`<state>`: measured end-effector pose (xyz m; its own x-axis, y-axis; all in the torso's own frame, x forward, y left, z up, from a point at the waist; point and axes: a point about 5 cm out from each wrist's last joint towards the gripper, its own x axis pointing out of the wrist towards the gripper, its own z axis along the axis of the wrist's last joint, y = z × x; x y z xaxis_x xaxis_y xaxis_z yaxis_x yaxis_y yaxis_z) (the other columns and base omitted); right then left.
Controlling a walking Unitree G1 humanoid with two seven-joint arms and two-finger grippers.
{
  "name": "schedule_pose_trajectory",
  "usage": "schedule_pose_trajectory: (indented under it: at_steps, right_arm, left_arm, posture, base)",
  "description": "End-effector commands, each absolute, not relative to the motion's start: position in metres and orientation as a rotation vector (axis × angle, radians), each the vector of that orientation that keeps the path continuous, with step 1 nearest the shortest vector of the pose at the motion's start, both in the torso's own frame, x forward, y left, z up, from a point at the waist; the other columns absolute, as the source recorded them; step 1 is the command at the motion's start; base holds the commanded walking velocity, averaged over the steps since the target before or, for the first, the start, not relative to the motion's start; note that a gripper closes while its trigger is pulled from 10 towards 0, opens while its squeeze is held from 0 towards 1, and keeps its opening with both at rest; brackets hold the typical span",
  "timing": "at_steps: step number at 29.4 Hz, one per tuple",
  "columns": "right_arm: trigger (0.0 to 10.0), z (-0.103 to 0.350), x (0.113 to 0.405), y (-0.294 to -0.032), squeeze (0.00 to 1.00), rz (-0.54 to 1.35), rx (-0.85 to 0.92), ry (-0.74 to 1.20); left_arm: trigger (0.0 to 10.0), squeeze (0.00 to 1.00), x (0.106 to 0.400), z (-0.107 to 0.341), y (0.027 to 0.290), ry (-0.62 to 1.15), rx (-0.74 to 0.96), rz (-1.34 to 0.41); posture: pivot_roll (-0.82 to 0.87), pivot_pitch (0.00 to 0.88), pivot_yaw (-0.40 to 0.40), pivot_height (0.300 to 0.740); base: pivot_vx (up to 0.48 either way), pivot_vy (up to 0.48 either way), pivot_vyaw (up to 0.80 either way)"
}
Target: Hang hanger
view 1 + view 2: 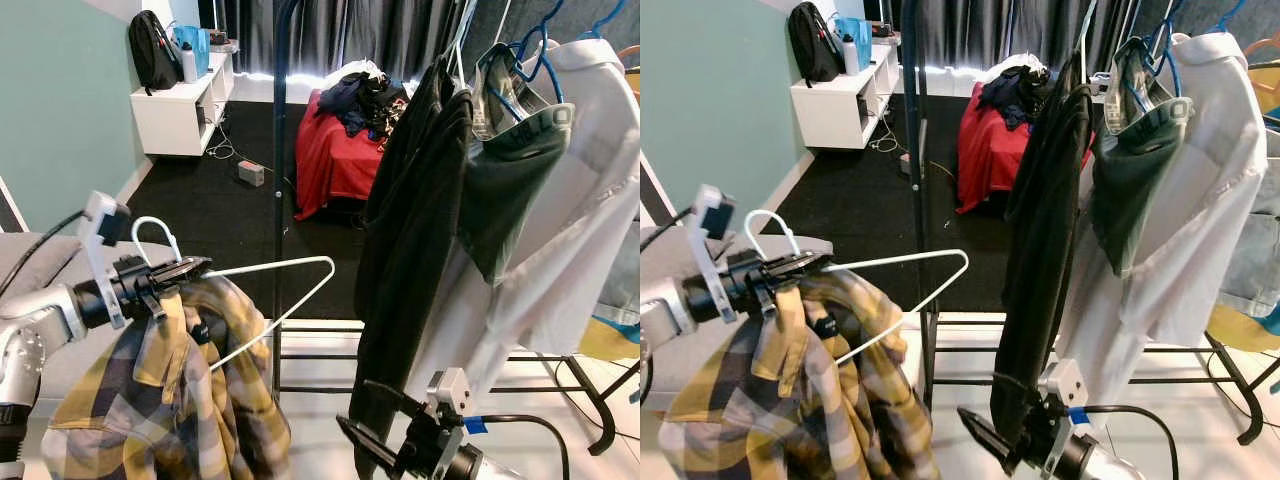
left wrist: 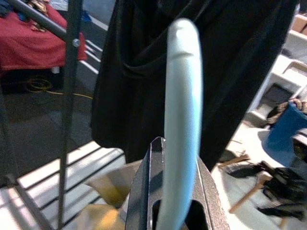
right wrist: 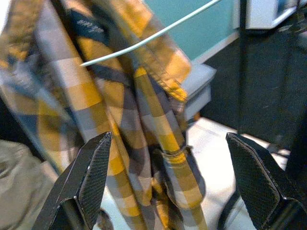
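Note:
A white wire hanger point(image 1: 291, 291) carries a yellow and grey plaid shirt point(image 1: 190, 400) that droops off its left side. My left gripper point(image 1: 172, 275) is shut on the hanger at the base of its hook point(image 2: 184, 105), low on the left. The hanger's free arm points right toward the black upright pole point(image 1: 279, 200) of a clothes rack. My right gripper point(image 1: 378, 420) is open at the bottom centre, below a hanging black garment point(image 1: 410, 250). In the right wrist view its fingers point(image 3: 88, 177) stand wide apart, facing the plaid shirt point(image 3: 144, 120) without touching it.
The rack holds dark green shorts point(image 1: 510, 190) and a white shirt point(image 1: 570, 240) on blue hangers point(image 1: 535, 40). Its base bars point(image 1: 330, 355) cross the floor. A red-covered pile point(image 1: 335, 150), white shelf point(image 1: 180, 110) and grey cushion point(image 1: 40, 260) stand around.

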<state>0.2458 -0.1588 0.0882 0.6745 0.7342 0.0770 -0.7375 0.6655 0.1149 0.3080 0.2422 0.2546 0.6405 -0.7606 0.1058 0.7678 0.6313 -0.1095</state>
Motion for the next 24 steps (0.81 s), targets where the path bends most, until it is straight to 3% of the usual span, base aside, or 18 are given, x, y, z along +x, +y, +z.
schedule_pose_trajectory:
  at_steps: [1, 3, 14, 19, 24]
  right_arm:
    - [10.0, 0.088, 0.249, -0.166, 0.00, 0.773, 0.102, -0.047]
    - [10.0, 0.089, 0.252, -0.167, 0.00, 0.757, 0.082, -0.058]
    - [10.0, 0.090, 0.254, -0.164, 0.00, 0.788, 0.077, -0.065]
    - [10.0, 0.091, 0.251, -0.161, 0.00, 0.841, 0.116, -0.055]
    - [10.0, 0.098, 0.250, -0.161, 0.00, 0.858, 0.324, -0.049]
  left_arm:
    - [10.0, 0.00, 0.302, 0.264, 0.241, -0.068, -0.182, -0.963]
    - [10.0, 0.00, 0.290, 0.265, 0.238, -0.012, -0.179, -1.095]
    - [10.0, 0.00, 0.274, 0.267, 0.240, 0.059, -0.173, -1.215]
    - [10.0, 0.00, 0.271, 0.291, 0.244, -0.044, -0.254, -1.245]
    - [10.0, 0.00, 0.270, 0.311, 0.246, -0.158, -0.337, -1.281]
  posture:
    - [0.04, 0.181, -0.040, 0.740]
    - [0.04, 0.187, -0.040, 0.740]
    - [0.05, 0.194, -0.049, 0.740]
    - [0.05, 0.202, -0.052, 0.740]
    - [0.05, 0.203, -0.047, 0.740]
  base:
    - [0.000, 0.000, 0.00]
    - [0.000, 0.000, 0.00]
    - [0.000, 0.000, 0.00]
    - [0.000, 0.000, 0.00]
    - [0.000, 0.000, 0.00]
